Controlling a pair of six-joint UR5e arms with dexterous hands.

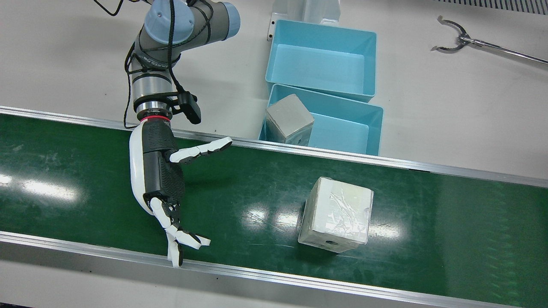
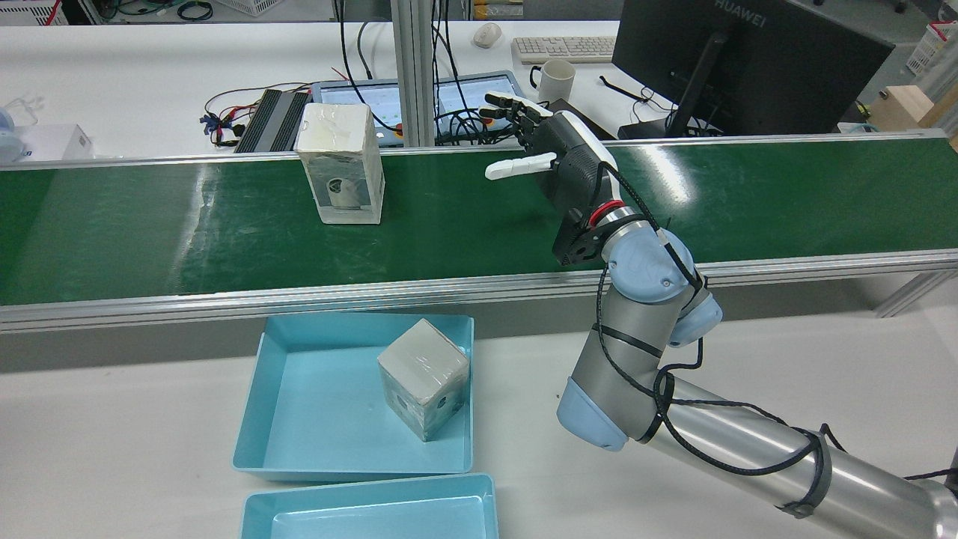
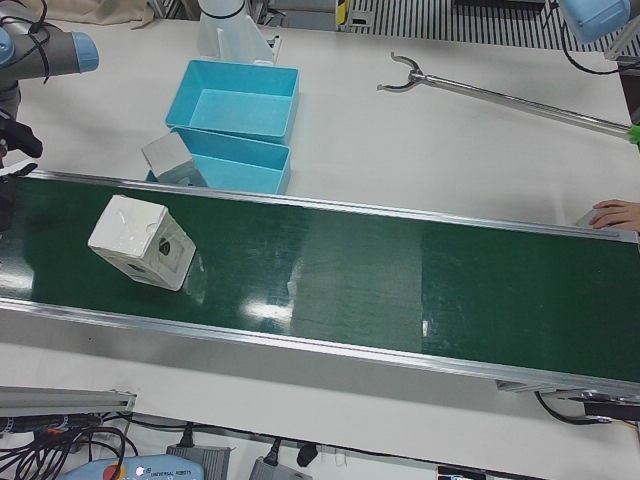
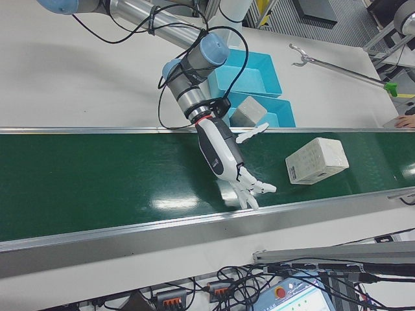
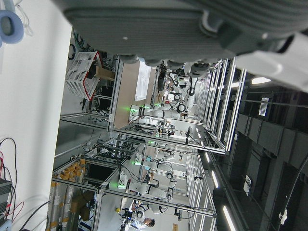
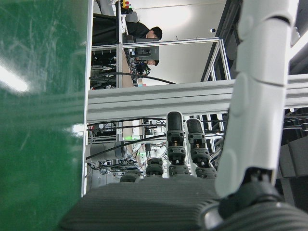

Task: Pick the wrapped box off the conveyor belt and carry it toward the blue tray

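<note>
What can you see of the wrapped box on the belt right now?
The wrapped box is a pale, whitish carton under glossy, wrinkled clear film. It stands on the green conveyor belt, turned at a slight angle to the belt's edges. One side face carries a printed panel with a dark round mark, clear in the rear view. Nothing touches it except the belt. The right hand hangs open over the belt off to one side, fingers spread, apart from the box.

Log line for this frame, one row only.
right robot hand: open over belt | wrapped box: on belt, untouched | blue tray: holds another box
</note>
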